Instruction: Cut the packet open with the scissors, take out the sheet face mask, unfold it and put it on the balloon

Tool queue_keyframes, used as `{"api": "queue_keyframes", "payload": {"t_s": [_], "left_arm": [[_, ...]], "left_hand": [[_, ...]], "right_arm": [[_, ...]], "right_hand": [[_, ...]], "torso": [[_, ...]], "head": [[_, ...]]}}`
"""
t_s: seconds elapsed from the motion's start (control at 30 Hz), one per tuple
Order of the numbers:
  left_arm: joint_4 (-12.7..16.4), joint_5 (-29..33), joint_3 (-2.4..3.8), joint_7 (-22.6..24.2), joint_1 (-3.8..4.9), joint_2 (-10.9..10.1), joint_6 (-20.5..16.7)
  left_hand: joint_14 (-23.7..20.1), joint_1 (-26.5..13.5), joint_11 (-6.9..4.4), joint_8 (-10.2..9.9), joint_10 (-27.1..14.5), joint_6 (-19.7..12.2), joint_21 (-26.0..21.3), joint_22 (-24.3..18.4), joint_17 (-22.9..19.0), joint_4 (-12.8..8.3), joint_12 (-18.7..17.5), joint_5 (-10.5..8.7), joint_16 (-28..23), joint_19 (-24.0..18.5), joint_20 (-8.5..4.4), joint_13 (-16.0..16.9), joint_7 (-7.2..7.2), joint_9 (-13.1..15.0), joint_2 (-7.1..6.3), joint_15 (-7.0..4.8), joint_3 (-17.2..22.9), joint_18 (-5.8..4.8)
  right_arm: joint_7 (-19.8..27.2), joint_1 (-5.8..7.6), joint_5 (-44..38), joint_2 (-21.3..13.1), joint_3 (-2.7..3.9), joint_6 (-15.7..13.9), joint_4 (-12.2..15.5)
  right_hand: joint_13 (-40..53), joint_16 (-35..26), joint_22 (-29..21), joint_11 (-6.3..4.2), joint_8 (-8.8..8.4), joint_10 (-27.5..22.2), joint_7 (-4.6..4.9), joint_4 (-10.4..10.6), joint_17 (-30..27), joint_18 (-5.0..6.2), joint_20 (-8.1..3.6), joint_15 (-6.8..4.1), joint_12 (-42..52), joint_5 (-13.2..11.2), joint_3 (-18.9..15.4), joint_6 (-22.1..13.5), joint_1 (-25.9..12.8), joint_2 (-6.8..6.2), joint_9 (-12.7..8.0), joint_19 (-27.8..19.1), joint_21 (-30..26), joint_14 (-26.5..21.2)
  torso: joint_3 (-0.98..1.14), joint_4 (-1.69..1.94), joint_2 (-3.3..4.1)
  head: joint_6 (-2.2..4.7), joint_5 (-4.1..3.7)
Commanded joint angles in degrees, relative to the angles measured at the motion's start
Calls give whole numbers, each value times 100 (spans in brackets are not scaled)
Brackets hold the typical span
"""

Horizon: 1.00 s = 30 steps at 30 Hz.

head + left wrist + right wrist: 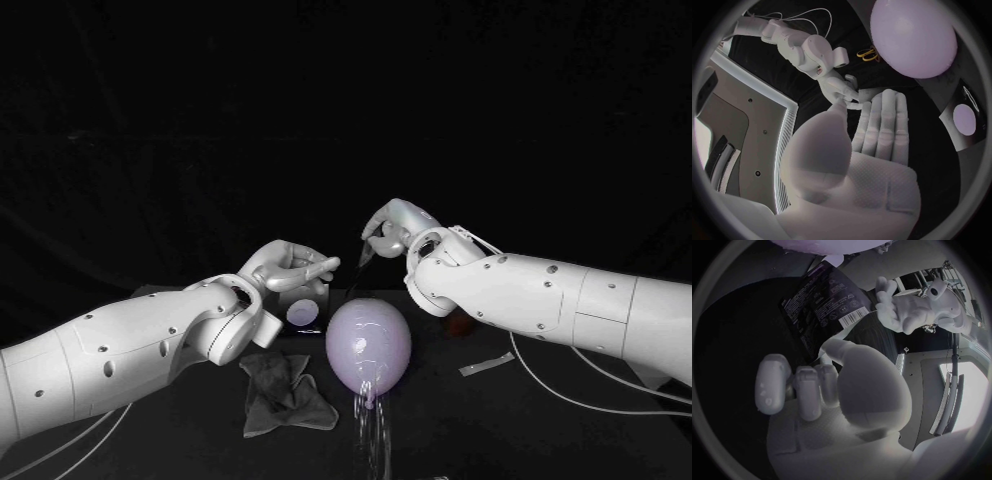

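A pale lilac balloon [368, 345] [914, 35] lies on the black table. A glistening translucent sheet [372, 420] trails from its near end toward me. The dark packet [303, 313] [965, 120], with a pale circle on its front, stands beside the balloon's left side; a separate barcoded packet is in my right hand. My left hand [289, 268] [873, 130] [907, 305] hovers above the packet, palm flat, fingers straight, holding nothing. My right hand [392, 232] [817, 385] [839, 87] hangs above the balloon's far end with its fingers curled in and the barcoded packet pinched in them. The yellow-handled scissors [869, 54] lie on the table right of the balloon.
A crumpled grey cloth [281, 390] lies on the table left of the balloon, near my left forearm. A small pale cut-off strip [486, 365] rests to the balloon's right under my right arm. White cables [577, 395] run across the right side of the table.
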Motion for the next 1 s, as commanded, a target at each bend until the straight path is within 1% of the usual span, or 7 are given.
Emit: {"api": "queue_keyframes", "payload": {"t_s": [0.03,0.27,0.53,0.6,0.67,0.77,1.0], "left_arm": [[-191,-27,11,-353,-1,142,-15],[-372,-461,20,-651,-3,371,-39],[-413,-759,29,-822,-4,529,-104],[-412,-781,30,-823,-4,551,-125],[-406,-776,32,-811,-4,565,-126],[-390,-755,39,-776,-4,564,-125],[-297,-720,61,-707,-4,513,-133]], "left_hand": [[-96,-130,37,-57,-113,-95,-93,-56,-36,2,-21,-12,-75,-72,54,-13,29,-11,-15,42,-102,-23],[-333,-503,128,-119,-359,-234,-270,-165,-100,19,-26,-11,-191,-200,182,-35,113,-16,-113,140,-372,8],[-639,-607,173,-1,-615,-195,-445,-269,-163,20,28,-2,-240,-367,314,-52,122,53,-228,211,-506,32],[-929,-611,240,20,-875,-279,-573,-335,-219,31,-17,0,-318,-527,386,-88,173,65,-384,296,-599,8],[-982,-621,254,31,-922,-311,-604,-353,-230,33,-1,3,-312,-556,407,-90,187,68,-425,312,-628,14],[-1034,-681,264,62,-967,-340,-637,-374,-243,40,42,12,-282,-576,437,-86,197,75,-643,325,-780,34],[-1106,-714,270,126,-1039,-363,-678,-403,-261,47,104,25,-231,-593,476,-85,197,92,-859,335,-968,65]], "right_arm": [[116,1,-207,-37,5,0,158],[198,1,-362,-89,5,31,418],[245,-4,-525,-84,3,81,542],[256,-11,-540,-76,2,93,565],[264,-23,-559,-67,2,110,584],[270,-36,-575,-54,0,130,588],[268,-57,-589,-39,-3,166,566]], "right_hand": [[1277,20,1079,12,235,465,20,2,1505,-64,-13,-16,18,10,42,16,-63,-9,349,24,21,589],[1281,20,1080,12,241,467,20,-12,1505,-65,-13,-16,25,10,55,13,-77,-19,352,25,24,589],[1281,20,1080,12,241,467,20,-12,1505,-65,-13,-16,25,10,55,13,-77,-19,352,25,24,589],[1283,20,1083,12,245,469,20,-24,1505,-68,-13,-16,28,10,66,11,-84,-23,354,30,37,589],[1283,20,1083,12,245,469,20,-24,1505,-68,-13,-16,28,10,66,11,-84,-23,354,30,37,589],[1283,20,1083,12,245,469,20,-24,1505,-68,-13,-16,28,10,66,11,-84,-23,354,30,37,589],[1283,20,1083,12,245,469,20,-24,1505,-68,-13,-16,28,10,66,11,-84,-23,354,30,37,589]], "torso": [[-3,-1,16],[-7,5,7],[-8,8,5],[-9,7,8],[-8,3,9],[-9,1,7],[-10,5,4]], "head": [[-3,-4],[-59,31],[-102,58],[-104,67],[-116,78],[-133,81],[-140,73]]}}
